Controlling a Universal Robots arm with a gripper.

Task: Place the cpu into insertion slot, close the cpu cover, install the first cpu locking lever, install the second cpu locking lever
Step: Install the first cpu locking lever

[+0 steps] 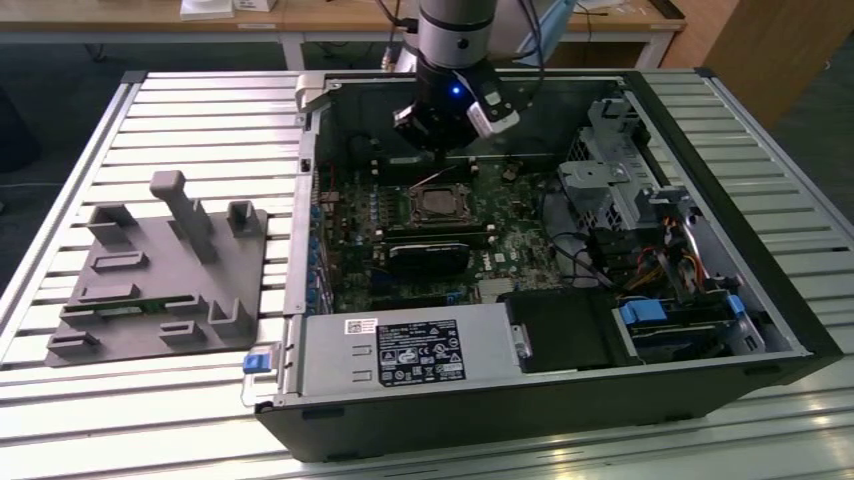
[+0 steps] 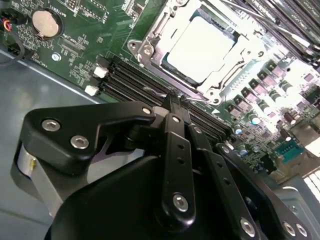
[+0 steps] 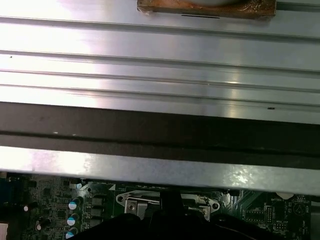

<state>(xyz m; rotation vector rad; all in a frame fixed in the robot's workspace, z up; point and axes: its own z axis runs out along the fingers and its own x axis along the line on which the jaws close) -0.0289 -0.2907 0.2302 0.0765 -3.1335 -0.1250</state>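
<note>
The cpu lies in the insertion slot on the green motherboard, its silver top showing. The silver cpu cover lies flat around it. My gripper hangs inside the computer case just beyond the far edge of the slot, its black fingers drawn together. The tips end at a thin metal lever beside the socket; I cannot tell whether they pinch it. In the exterior view the gripper sits under the arm above the socket. The first wrist view catches the socket's edge.
The case walls close in the board. Memory slots run beside the socket, a black card lies nearer, a drive cage stands on the exterior view's right. A grey fixture rests on the slatted table.
</note>
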